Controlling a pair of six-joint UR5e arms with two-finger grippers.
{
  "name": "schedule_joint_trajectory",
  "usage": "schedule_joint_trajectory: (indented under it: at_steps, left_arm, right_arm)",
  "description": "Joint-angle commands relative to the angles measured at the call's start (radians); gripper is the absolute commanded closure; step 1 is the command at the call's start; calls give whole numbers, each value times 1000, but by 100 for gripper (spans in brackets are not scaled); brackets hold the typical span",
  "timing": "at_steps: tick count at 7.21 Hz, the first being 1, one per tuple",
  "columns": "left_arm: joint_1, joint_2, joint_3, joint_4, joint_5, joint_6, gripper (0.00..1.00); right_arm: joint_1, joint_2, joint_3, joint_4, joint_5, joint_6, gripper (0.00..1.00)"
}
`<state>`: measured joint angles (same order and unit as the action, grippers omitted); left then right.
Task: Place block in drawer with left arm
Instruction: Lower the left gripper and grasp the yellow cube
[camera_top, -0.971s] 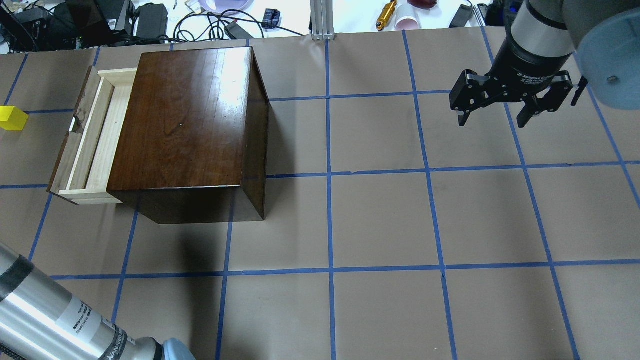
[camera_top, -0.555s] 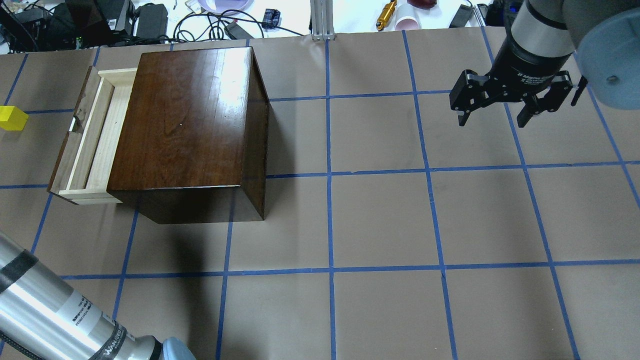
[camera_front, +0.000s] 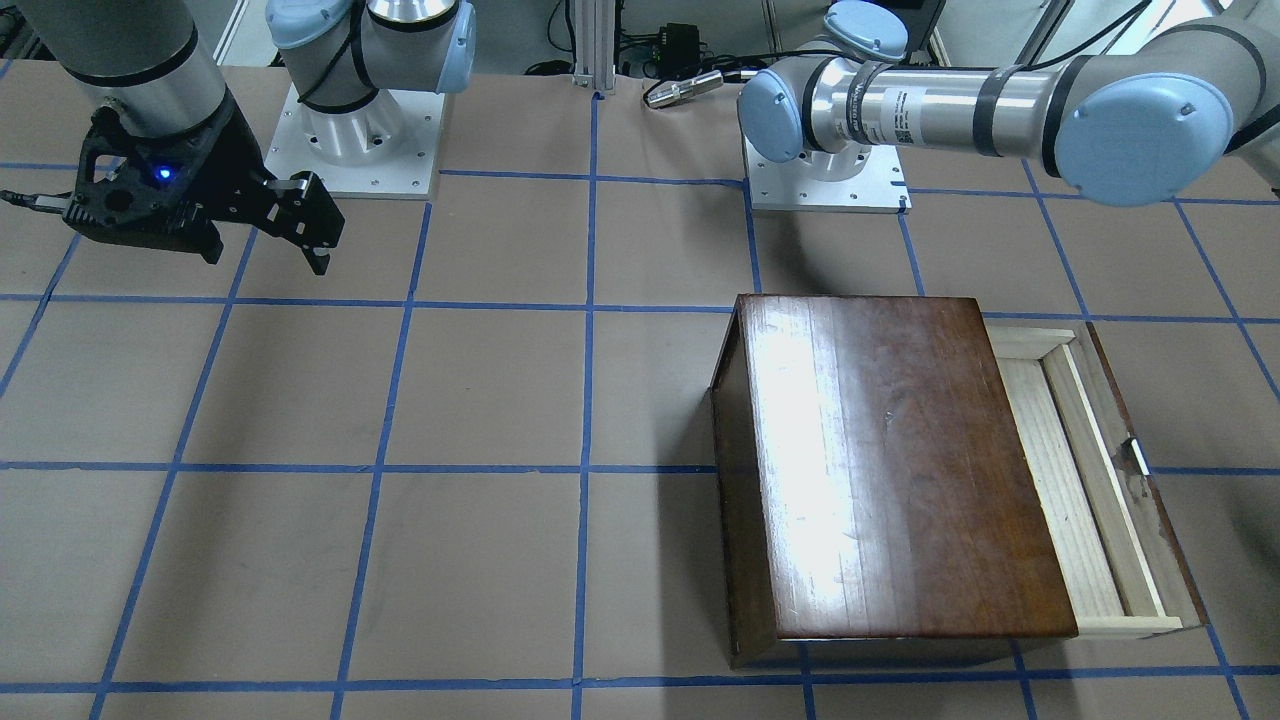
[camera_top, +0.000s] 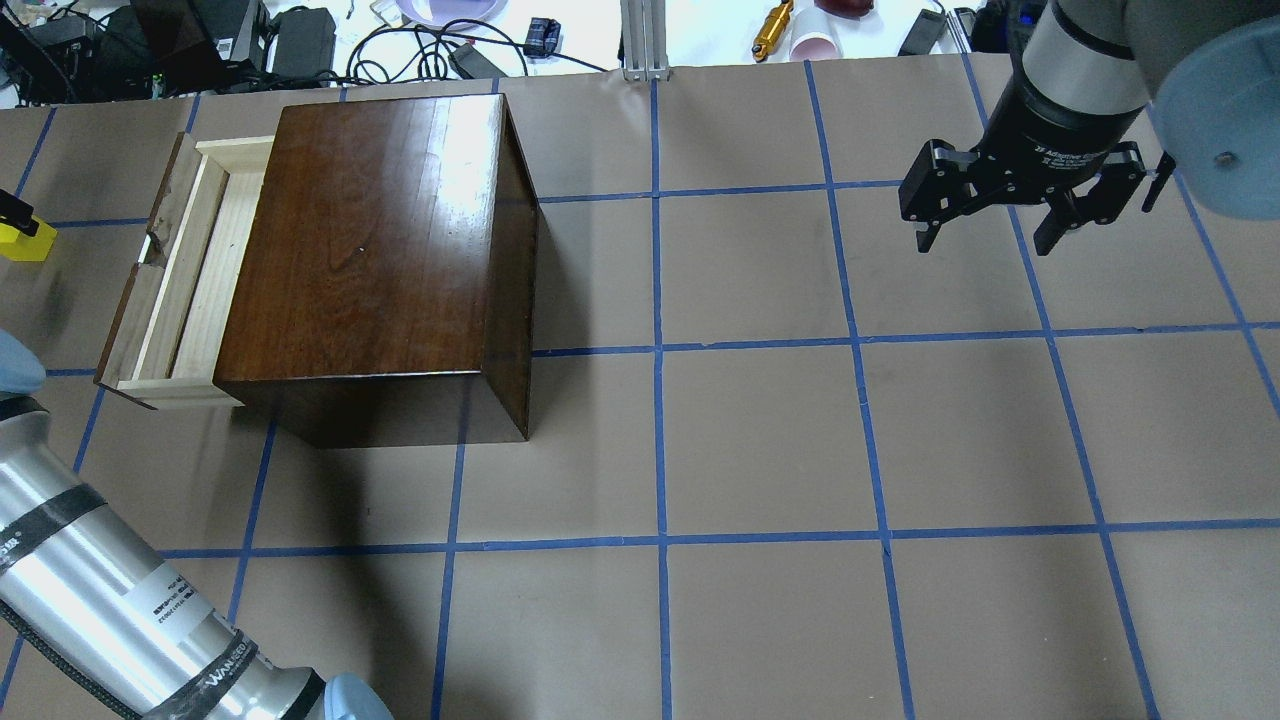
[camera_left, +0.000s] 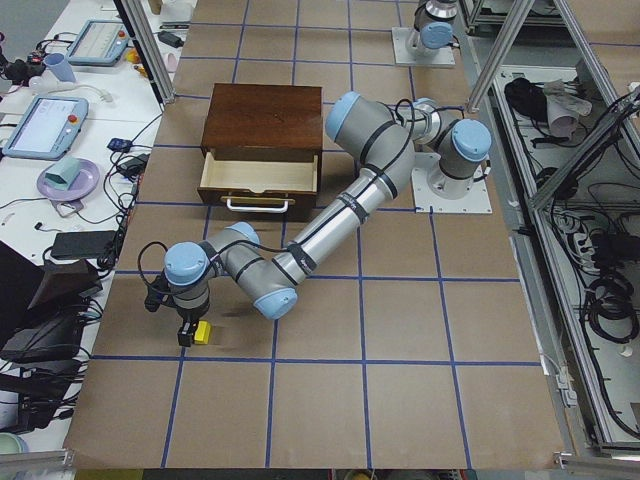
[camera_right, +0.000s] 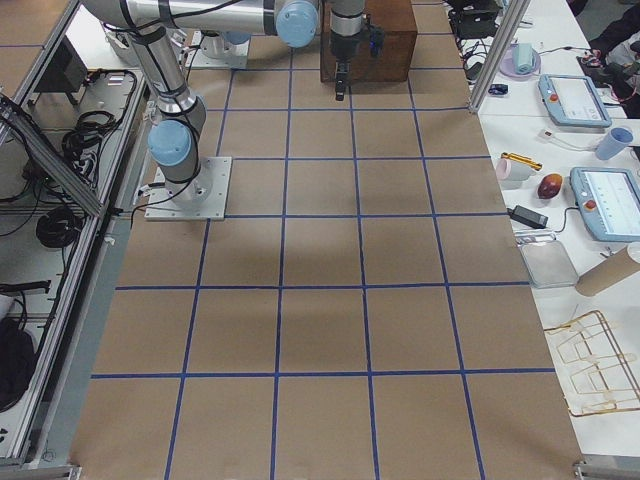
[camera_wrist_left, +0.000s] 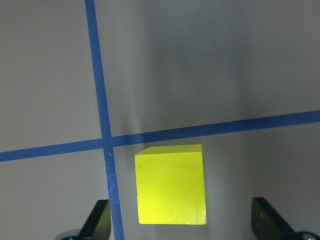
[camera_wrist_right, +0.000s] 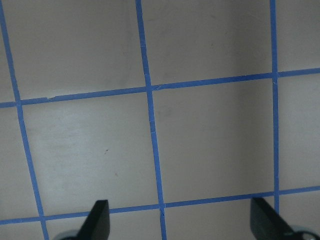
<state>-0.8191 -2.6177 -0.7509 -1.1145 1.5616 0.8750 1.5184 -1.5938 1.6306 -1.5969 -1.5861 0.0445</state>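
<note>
Front-facing: the shallow pale-wood drawer with its dark front stands pulled out of the glossy dark-brown wooden box at lower right. Overhead: the small bright yellow block sits on the brown tabletop at the left edge, near the drawer; my right gripper hangs spread at upper right. Left wrist view: my left gripper is spread, fingers flanking the block, touching neither side.
</note>
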Motion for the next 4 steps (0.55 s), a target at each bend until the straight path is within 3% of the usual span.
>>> schedule_joint_trajectory:
  at_steps: [1, 2, 3, 4]
  left_arm:
    - [0, -48, 38, 10, 0, -19, 0]
    - [0, -51, 38, 10, -2, -21, 5]
    - [0, -53, 36, 12, 0, -19, 42]
    - [0, -50, 36, 10, -3, -19, 93]
  right_arm:
    - [0, 0, 0, 0, 0, 0, 0]
    - [-1, 0, 2, 0, 0, 0, 0]
    - [0, 0, 0, 0, 0, 0, 0]
    - [0, 0, 0, 0, 0, 0, 0]
